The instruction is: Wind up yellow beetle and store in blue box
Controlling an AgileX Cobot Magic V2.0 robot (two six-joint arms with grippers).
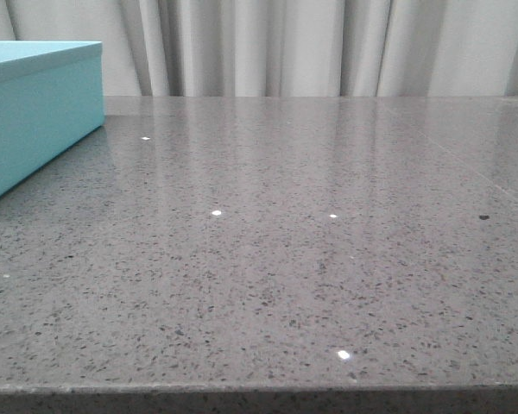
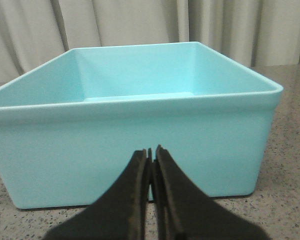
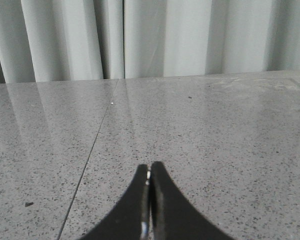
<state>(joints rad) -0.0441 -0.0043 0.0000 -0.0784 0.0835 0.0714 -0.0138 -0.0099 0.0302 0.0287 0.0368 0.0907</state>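
pale curtains back a speckled grey stone counter (image 1: 285, 259) bearing an open light-blue plastic box (image 2: 140, 150); both arms' jaws closed, empty; box floor hidden, so progress unclear.

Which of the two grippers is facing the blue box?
The left gripper: its shut fingers point at the blue box wall. The right gripper, also shut, faces bare table and curtain.

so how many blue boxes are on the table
1. The blue box sits at the table's far left in the front view, and the left gripper, shut, points at its near wall. The part of its inside that shows holds nothing.
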